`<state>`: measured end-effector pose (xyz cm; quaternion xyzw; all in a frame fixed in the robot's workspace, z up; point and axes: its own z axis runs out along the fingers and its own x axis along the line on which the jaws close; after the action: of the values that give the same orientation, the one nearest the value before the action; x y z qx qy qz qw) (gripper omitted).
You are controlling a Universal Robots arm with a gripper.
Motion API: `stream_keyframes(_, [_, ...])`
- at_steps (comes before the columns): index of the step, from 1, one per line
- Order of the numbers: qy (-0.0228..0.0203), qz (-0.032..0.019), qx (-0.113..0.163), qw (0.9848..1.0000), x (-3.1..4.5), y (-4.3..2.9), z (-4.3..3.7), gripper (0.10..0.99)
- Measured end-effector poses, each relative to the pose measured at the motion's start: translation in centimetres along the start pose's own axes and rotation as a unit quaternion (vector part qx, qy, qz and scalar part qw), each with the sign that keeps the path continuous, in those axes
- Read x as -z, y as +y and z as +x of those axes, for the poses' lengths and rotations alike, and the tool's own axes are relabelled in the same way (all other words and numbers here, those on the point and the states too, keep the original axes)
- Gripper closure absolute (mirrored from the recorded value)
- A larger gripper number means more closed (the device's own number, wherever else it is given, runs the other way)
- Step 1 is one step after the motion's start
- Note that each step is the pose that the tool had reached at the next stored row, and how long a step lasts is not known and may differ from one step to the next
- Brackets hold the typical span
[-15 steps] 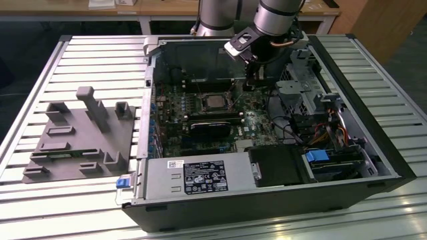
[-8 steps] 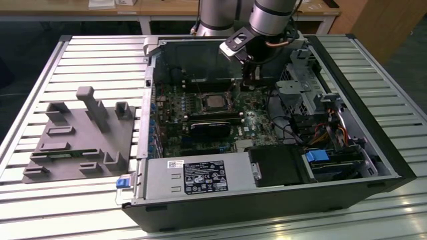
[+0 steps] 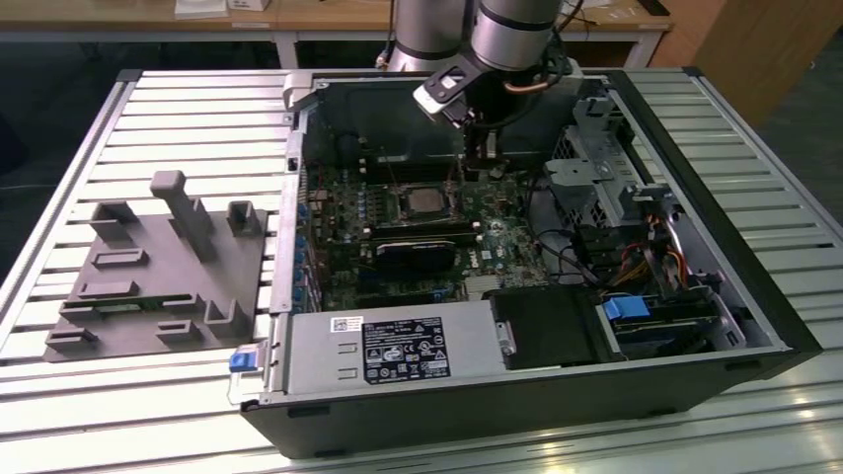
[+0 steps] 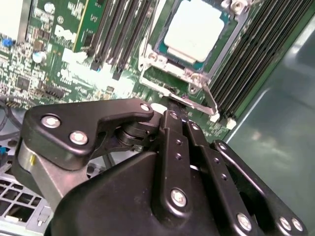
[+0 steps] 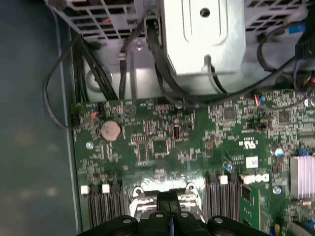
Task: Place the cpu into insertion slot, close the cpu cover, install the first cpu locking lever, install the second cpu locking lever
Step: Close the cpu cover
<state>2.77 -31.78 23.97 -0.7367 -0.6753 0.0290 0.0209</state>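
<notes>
**A:** Where do we stand on the cpu (image 4: 194, 28)?

**B:** We see it seated flat in the insertion slot (image 3: 399, 209), pale metal top facing up. In the exterior view it sits mid-board inside the open computer case (image 3: 737, 296).

**A:** Cover?

**B:** The cpu cover (image 4: 152, 69) shows its silver frame at the socket's edge beside the fingertips. We can't tell whether it is open or closed, or whether it is locked.

**A:** Levers?

**B:** We make out one silver wire lever (image 4: 210, 98) running off the socket corner. Latched or free, we can't say. It lies just beside the fingertips.

**A:** Tool state?

**B:** The gripper (image 4: 170, 105) has its fingers (image 4: 167, 147) brought together. In the first wrist view we see just a thin seam between them. Whether anything thin is pinched at the tips, we can't tell.

**A:** Position?

**B:** The tips are down at the socket's edge, on the frame side away from the chip's centre, and not on the cpu itself. In the exterior view the arm reaches down into the case from above and the gripper (image 3: 480, 161) ends just past the socket.

**A:** Surroundings?

**B:** We have a green circuit board (image 5: 162, 142) with a coin cell (image 5: 110, 130) and black memory slots (image 4: 118, 34) flanking the socket. The case lies on a slatted table (image 3: 197, 109), with a grey fixture (image 3: 158, 267) on the exterior view's left, well apart from the case.
</notes>
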Motion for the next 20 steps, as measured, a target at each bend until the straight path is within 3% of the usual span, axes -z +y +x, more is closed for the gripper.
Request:
stream_keyframes(5, [0.0005,-0.0065,0.000,1.0000,-0.08,-1.11,-0.10,0.984])
stream_keyframes(10, [0.0009,-0.0114,0.000,0.9999,-0.11,-1.59,-0.14,0.984])
stream_keyframes(15, [0.0028,-0.0317,0.000,0.9995,-0.23,-2.67,-0.23,0.984])
stream_keyframes(20, [0.0034,-0.0394,0.000,0.9992,-0.38,-3.75,-0.33,0.984])
